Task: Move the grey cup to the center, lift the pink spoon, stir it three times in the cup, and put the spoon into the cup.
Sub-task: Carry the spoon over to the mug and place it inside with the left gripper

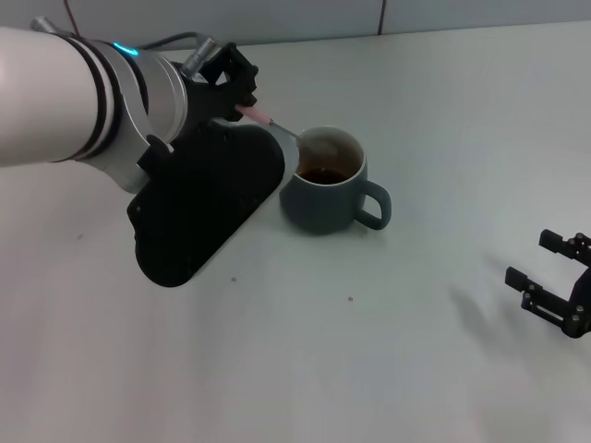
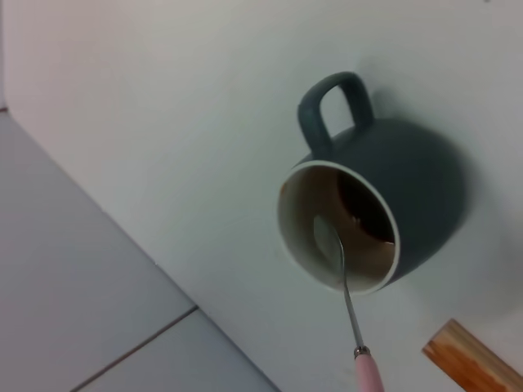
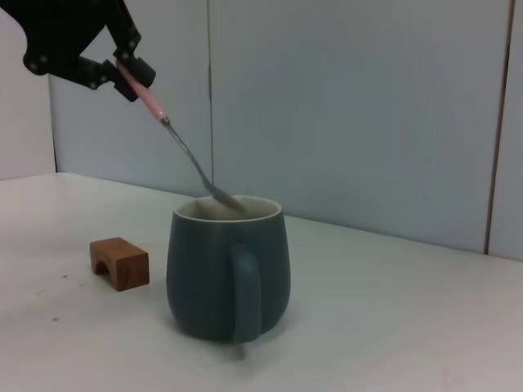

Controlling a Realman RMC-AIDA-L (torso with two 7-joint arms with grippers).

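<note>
The grey cup (image 1: 325,196) stands upright on the white table near its middle, handle toward the right, with brown stains inside. My left gripper (image 1: 245,103) hovers above and to the left of the cup, shut on the pink handle of the pink spoon (image 1: 265,118). The spoon slants down, and its metal bowl sits just inside the cup's rim. The left wrist view shows the spoon (image 2: 343,278) dipping into the cup (image 2: 417,204). In the right wrist view, the left gripper (image 3: 131,73) holds the spoon (image 3: 184,151) over the cup (image 3: 225,278). My right gripper (image 1: 547,269) rests open low at the right.
A brown wooden block (image 3: 120,263) lies on the table just beyond the cup on the left arm's side, also seen as a block (image 2: 470,363) in the left wrist view. A grey panelled wall rises behind the table.
</note>
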